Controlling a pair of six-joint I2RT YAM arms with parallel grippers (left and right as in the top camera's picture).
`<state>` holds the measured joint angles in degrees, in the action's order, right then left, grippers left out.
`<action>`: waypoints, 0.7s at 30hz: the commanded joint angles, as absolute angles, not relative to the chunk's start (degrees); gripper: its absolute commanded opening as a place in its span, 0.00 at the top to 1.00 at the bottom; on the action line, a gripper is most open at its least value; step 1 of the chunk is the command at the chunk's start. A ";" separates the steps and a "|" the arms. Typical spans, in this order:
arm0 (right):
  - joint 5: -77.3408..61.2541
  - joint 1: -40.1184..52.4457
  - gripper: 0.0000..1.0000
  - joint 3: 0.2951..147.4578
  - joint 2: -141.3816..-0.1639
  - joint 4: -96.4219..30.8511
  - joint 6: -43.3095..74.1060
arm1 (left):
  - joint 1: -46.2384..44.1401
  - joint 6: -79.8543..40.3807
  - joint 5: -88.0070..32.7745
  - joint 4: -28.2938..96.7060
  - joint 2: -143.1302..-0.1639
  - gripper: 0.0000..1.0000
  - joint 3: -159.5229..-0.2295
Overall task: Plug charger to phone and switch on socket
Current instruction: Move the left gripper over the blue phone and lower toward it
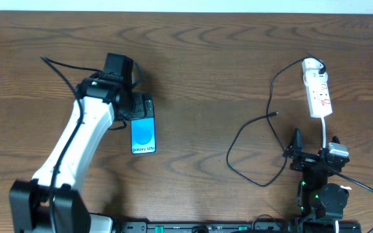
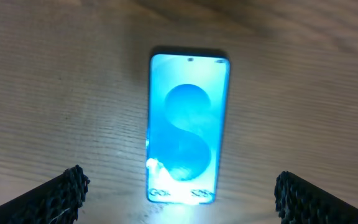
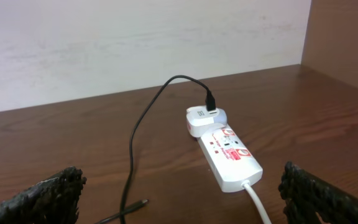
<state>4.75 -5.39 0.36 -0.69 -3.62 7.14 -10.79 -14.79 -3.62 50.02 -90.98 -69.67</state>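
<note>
Left claw [image 2: 179, 186] and right claw [image 3: 182, 180] gape empty; a clumsy closing (smooth surface [image 1: 206, 65]) could skid the phone [image 2: 189, 124] toward six o'clock.

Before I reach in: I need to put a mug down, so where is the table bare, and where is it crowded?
The widest bare wood is mid-table, between the phone and the loop of the charger, running to the far edge. Crowded: the right side, where the charger, the socket, its white cord and the right pincer sit close together.
</note>
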 commanded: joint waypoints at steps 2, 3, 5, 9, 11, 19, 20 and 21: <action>5.23 -5.26 0.01 0.30 -0.32 -3.70 6.76 | -10.81 -14.70 -0.84 48.75 -93.73 0.02 -67.68; 5.23 -5.26 0.01 0.30 -0.32 -3.70 6.76 | -10.83 -14.68 -0.84 48.27 -94.08 0.02 -67.16; 5.23 -5.26 0.01 0.30 -0.32 -3.70 6.79 | -10.81 -14.66 -0.84 46.76 -94.19 0.02 -65.67; 5.23 -5.26 0.01 0.30 -0.32 -3.70 6.76 | -10.81 -13.89 -1.19 43.88 -94.19 0.02 -62.41; 5.23 -5.26 0.01 0.30 -0.32 -3.70 6.76 | -10.81 -11.18 -4.14 42.17 -94.19 0.02 -60.51; 5.23 -5.26 0.01 0.30 -0.32 -3.70 6.76 | -10.85 -10.09 -7.03 36.82 -94.19 0.02 -56.58; 5.23 -5.26 0.01 0.30 -0.32 -3.70 6.76 | -10.85 -10.09 -7.01 36.69 -94.19 0.02 -56.58; 5.23 -5.26 0.01 0.30 -0.32 -3.70 6.76 | -10.85 -10.09 -6.96 36.42 -94.19 0.02 -56.58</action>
